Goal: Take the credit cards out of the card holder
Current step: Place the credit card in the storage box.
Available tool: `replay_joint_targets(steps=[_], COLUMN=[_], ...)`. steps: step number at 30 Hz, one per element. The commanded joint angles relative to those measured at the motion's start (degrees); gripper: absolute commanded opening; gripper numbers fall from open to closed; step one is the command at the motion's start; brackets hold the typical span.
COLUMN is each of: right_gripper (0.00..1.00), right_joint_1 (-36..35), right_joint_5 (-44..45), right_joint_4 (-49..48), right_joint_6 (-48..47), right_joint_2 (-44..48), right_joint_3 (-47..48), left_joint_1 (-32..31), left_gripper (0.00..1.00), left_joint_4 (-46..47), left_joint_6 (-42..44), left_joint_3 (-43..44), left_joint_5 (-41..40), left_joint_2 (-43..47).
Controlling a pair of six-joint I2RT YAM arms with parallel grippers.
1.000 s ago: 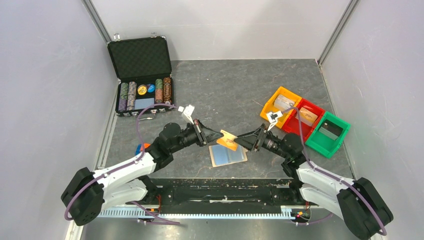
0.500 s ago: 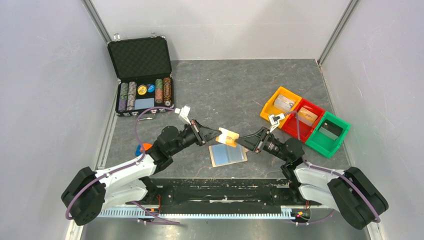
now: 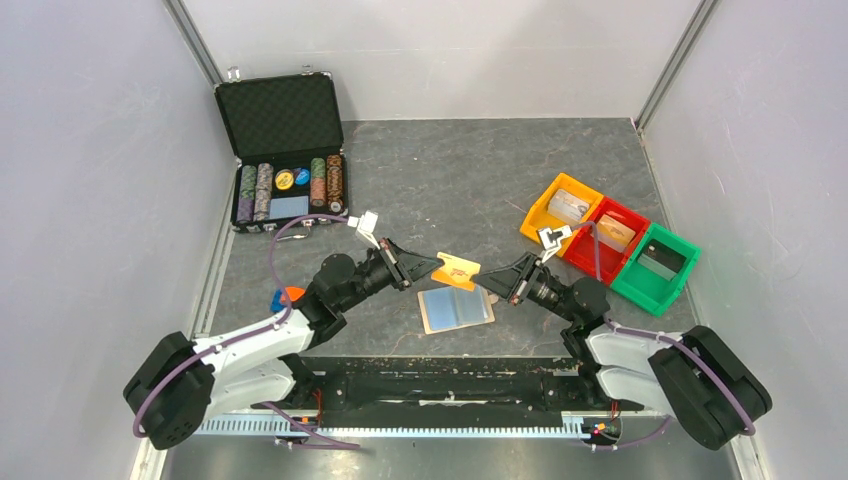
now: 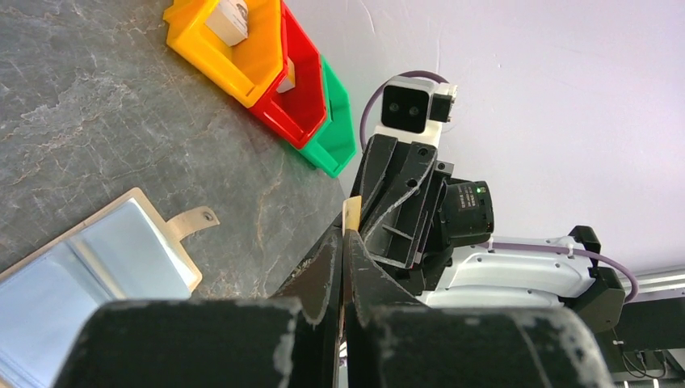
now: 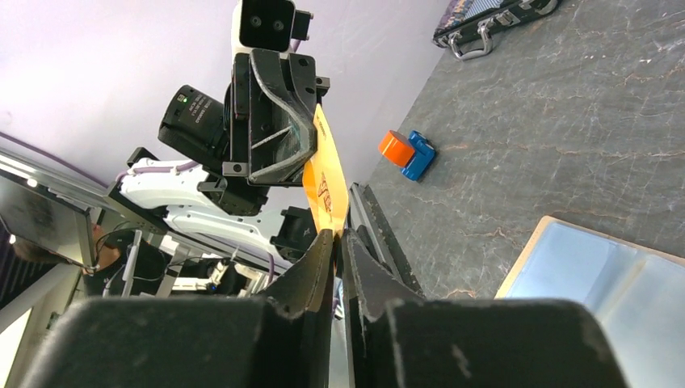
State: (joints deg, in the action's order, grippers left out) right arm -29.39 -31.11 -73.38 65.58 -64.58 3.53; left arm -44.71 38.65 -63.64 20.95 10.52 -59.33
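One credit card (image 3: 458, 271), orange-printed, hangs in the air between my two grippers, above the card holder. My left gripper (image 3: 437, 268) is shut on its left end; in the left wrist view the card's pale edge (image 4: 350, 212) sticks out past the shut left gripper (image 4: 346, 236). My right gripper (image 3: 484, 283) has its jaws pressed on the card's other end, and the orange card (image 5: 323, 174) runs into the right gripper (image 5: 338, 234). The card holder (image 3: 456, 309) lies open flat on the table, blue lining up (image 5: 598, 271), tan tab (image 4: 192, 220) at its right edge.
An open black chip case (image 3: 285, 150) stands at the back left. Orange (image 3: 540, 212), red (image 3: 632, 215) and green (image 3: 660, 290) bins sit at the right. A small orange and blue object (image 3: 285, 297) lies by the left arm. Grey walls close in both sides.
My right gripper's jaws have closed onto the card's free end. Both grippers and the card have risen slightly away from the card holder.
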Motion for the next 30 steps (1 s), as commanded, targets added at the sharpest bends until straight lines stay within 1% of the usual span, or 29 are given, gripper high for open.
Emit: replay_joint_targets(steps=[1, 2, 3, 4, 6, 8, 12, 15, 18, 19, 21, 26, 28, 30], right_gripper=[0.02, 0.00, 0.00, 0.00, 0.00, 0.00, 0.00, 0.00, 0.00, 0.00, 0.00, 0.00, 0.00, 0.00], right_joint_1=[0.0, 0.0, 0.1, 0.3, 1.5, 4.0, 9.4, 12.7, 16.0, 17.0, 19.6, 28.8, 34.0, 38.5], right_joint_5=[0.6, 0.8, 1.1, 1.2, 1.0, -0.6, -6.0, -7.9, -8.0, -7.9, -7.5, -7.0, -6.2, -5.9], right_joint_4=[-5.4, -5.4, -5.3, -5.0, -3.2, 0.6, 12.0, 25.7, 40.4, 46.7, 55.2, 71.2, 77.4, 81.8], right_joint_6=[1.2, 1.2, 1.2, 1.0, 0.0, -1.8, -7.1, -14.8, -23.8, -26.9, -31.4, -39.2, -42.7, -44.7], right_joint_2=[-0.5, -0.5, -0.3, -0.2, 0.2, 0.7, 2.6, 4.6, 5.5, 5.4, 5.6, 4.8, 3.7, 3.5], right_joint_3=[0.5, 0.6, 0.7, 0.8, 1.4, 2.4, 7.0, 12.2, 18.8, 21.3, 25.3, 33.2, 36.3, 38.5], left_joint_1=[0.1, 0.0, 0.0, 0.0, 0.0, 0.1, 0.1, 0.1, 0.1, 0.1, 0.1, 0.1, 0.1, 0.1], left_gripper=[0.02, 0.04, 0.11, 0.19, 0.41, 0.56, 0.81, 1.00, 1.00, 1.00, 1.00, 1.00, 1.00, 1.00], left_joint_4=[3.6, 3.1, 2.1, 0.2, -3.8, -9.3, -23.5, -33.0, -42.1, -45.3, -51.6, -66.6, -70.4, -72.5], left_joint_6=[-1.7, -1.2, -0.4, 0.3, 2.0, 4.0, 9.7, 14.5, 19.2, 21.0, 24.1, 32.3, 33.9, 35.0], left_joint_3=[-0.3, -0.2, 0.1, 0.5, 1.4, 2.8, 6.9, 10.0, 13.0, 14.2, 16.7, 23.7, 25.7, 27.0], left_joint_5=[-1.1, -0.9, -0.6, -0.6, -0.8, -1.1, -1.9, -3.2, -4.2, -4.7, -6.5, -10.3, -12.3, -11.6], left_joint_2=[-0.8, -0.8, -0.7, -0.4, 0.7, 2.0, 4.7, 6.7, 8.3, 8.7, 9.2, 8.5, 8.5, 9.0])
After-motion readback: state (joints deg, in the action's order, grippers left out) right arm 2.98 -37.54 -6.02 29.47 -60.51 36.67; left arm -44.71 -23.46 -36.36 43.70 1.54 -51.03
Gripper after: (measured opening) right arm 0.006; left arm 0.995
